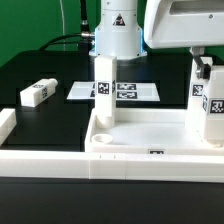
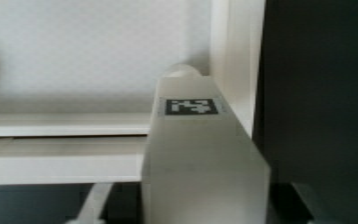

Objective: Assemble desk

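- The black table (image 1: 45,70) carries everything; in the wrist view it shows as a dark strip (image 2: 327,100) outside the tray wall.
- The desk top (image 1: 150,128) lies flat in the foreground toward the exterior view's right, hollow side up with its raised rim all round. In the wrist view its pale floor (image 2: 69,60) fills the far part of the picture, bounded by two rim walls that meet at a corner.
- The border rail (image 1: 12,125) runs low along the exterior view's left and on across the front, just beside the desk top.
- The robot base (image 1: 115,35) stands at the back, behind the marker board.
- The gripper (image 1: 203,60) hangs over the desk top's right end, directly above the right leg. Its fingers clamp the leg.
- The marker board (image 1: 130,90) lies flat on the table behind the desk top.
- The right leg (image 1: 206,105) stands upright inside the tray at its right end. In the wrist view it (image 2: 197,150) points into the rim corner, with a tag (image 2: 190,105) near its far end.
- The left leg (image 1: 103,95) stands upright in the tray's back left corner, well apart from the gripper.
- The loose leg (image 1: 35,94) lies on its side on the table, to the exterior view's left of the marker board.
- A round socket (image 1: 103,141) shows open in the tray's front left corner.
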You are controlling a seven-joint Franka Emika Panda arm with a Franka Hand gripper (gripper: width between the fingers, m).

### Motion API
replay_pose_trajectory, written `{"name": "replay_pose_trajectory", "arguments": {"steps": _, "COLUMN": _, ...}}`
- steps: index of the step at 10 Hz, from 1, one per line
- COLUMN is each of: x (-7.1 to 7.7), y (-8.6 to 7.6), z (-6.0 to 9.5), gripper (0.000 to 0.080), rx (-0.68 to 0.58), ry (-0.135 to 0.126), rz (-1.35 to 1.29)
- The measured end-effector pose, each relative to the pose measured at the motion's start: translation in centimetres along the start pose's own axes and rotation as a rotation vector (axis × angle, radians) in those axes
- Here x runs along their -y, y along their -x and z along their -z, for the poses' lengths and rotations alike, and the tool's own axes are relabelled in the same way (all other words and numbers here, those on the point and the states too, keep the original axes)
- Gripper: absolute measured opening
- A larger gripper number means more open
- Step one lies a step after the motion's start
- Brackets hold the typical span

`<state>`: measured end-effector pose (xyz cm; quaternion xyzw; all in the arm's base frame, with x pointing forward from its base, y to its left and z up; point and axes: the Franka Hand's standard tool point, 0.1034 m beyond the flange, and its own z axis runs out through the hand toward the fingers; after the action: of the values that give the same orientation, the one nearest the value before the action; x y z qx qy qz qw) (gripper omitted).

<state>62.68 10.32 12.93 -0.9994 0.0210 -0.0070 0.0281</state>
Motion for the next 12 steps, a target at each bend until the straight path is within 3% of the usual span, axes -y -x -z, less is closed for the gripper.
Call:
{"name": "replay_pose_trajectory", "arguments": {"steps": 4, "x": -0.01, "y": -0.03, "z": 0.00, "gripper": 0.0288, "rx": -0.001, "ry": 0.000, "rz": -0.284}}
{"name": "replay_pose_trajectory", "arguments": {"steps": 9, "x": -0.19, "y": 0.00, "z": -0.15, "gripper": 0.0289, "rx": -0.012, "ry": -0.010, "rz": -0.842}}
{"name": "replay_pose_trajectory", "arguments": {"steps": 12, "x": -0.02, "y": -0.09, "z": -0.19, "gripper": 0.0290, "rx": -0.006, "ry": -0.033, "rz": -1.206}}
